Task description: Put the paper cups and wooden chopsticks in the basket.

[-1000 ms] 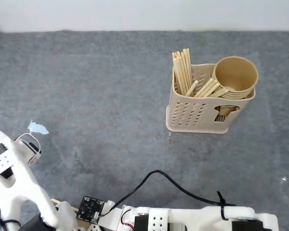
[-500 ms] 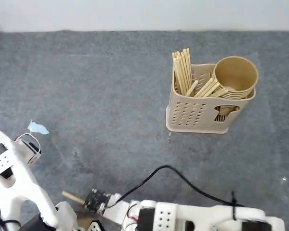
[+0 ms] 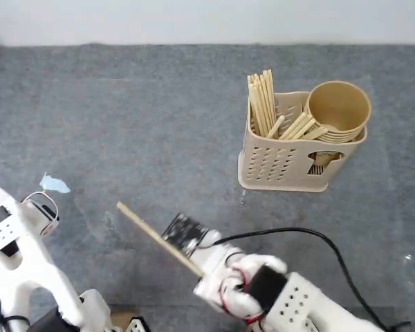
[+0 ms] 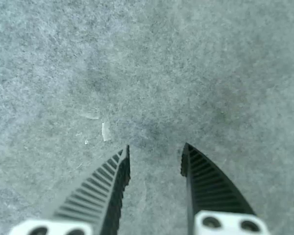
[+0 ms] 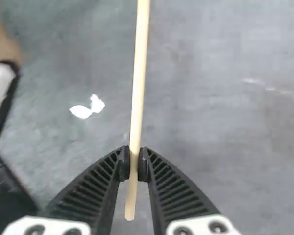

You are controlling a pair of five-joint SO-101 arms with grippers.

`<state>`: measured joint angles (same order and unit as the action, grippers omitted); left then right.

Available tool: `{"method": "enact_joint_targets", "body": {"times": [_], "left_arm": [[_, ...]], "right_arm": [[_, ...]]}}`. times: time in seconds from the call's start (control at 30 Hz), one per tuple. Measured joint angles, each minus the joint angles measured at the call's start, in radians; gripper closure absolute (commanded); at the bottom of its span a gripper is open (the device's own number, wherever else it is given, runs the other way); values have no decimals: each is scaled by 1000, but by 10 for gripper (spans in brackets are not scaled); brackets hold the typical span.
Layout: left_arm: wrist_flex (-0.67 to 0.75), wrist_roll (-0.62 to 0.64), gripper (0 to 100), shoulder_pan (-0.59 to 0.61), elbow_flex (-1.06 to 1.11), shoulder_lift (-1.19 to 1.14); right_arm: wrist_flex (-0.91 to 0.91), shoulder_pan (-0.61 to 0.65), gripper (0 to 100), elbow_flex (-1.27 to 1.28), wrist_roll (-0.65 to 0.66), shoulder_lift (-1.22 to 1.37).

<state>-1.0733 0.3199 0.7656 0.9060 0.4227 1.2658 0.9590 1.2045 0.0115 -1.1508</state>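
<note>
Chopstick (image 5: 138, 73) | pinched in right tool (image 5: 133, 152) | seemingly off table (image 3: 124, 124) | left tool (image 4: 154, 152) spread

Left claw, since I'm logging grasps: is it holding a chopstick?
No, the left claw stands open over the grey mat with nothing in its grip.

High view: fixed, overhead, distant, looking down across the grey counter (image 3: 124, 117). Wrist views: close above the counter, facing down past the left end effector (image 4: 157, 148) and right end effector (image 5: 133, 152). The right wrist view shares its chopstick (image 5: 139, 68) with the high view.
</note>
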Motion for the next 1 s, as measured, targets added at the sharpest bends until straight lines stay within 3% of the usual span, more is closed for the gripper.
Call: {"method": "enact_joint_targets", "body": {"times": [0.43, 1.0], "left_arm": [[0, 0, 833, 0, 0, 0], [0, 0, 833, 0, 0, 0]], "right_arm": [[-68, -344, 991, -256, 69, -106], [-904, -686, 991, -227, 69, -64]]}}
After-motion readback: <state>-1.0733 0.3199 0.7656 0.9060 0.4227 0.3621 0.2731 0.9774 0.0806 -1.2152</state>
